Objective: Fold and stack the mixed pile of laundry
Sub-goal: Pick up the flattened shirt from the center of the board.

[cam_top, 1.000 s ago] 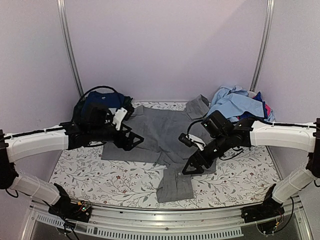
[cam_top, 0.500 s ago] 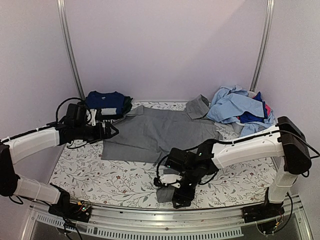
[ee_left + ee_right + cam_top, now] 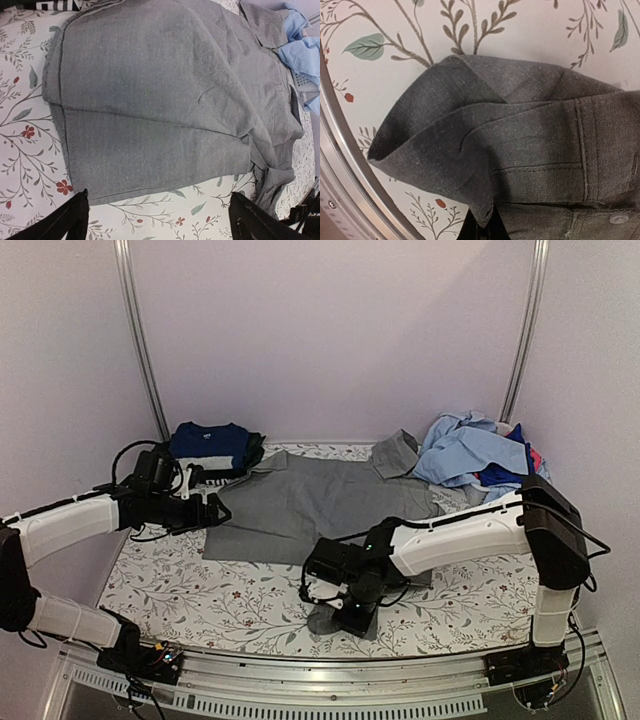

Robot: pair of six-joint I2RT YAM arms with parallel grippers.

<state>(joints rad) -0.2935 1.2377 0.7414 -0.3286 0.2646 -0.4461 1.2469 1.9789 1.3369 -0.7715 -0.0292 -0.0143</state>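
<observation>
A grey collared shirt (image 3: 320, 502) lies spread across the middle of the floral sheet (image 3: 190, 590). Its near end hangs bunched toward the front edge, and my right gripper (image 3: 345, 612) is shut on it there. In the right wrist view the grey cloth (image 3: 520, 145) folds over my right gripper (image 3: 481, 227), which pinches a corner of its hem. My left gripper (image 3: 214, 512) hovers open at the shirt's left edge. In the left wrist view the shirt (image 3: 165, 90) fills the frame above my left gripper (image 3: 160, 220), with nothing between the fingers (image 3: 70, 220). The rest of the laundry pile (image 3: 468, 452), mostly light blue, sits at the back right.
A folded navy stack (image 3: 212, 442) rests at the back left corner. The metal front rail (image 3: 300, 668) runs just below the right gripper and shows as the metal rail (image 3: 340, 165) in the right wrist view. Upright frame posts (image 3: 140, 340) stand at the back.
My right arm swung down to the front edge and its gripper closed on the grey shirt's near end. My left gripper drew back left off the shirt and stays open.
</observation>
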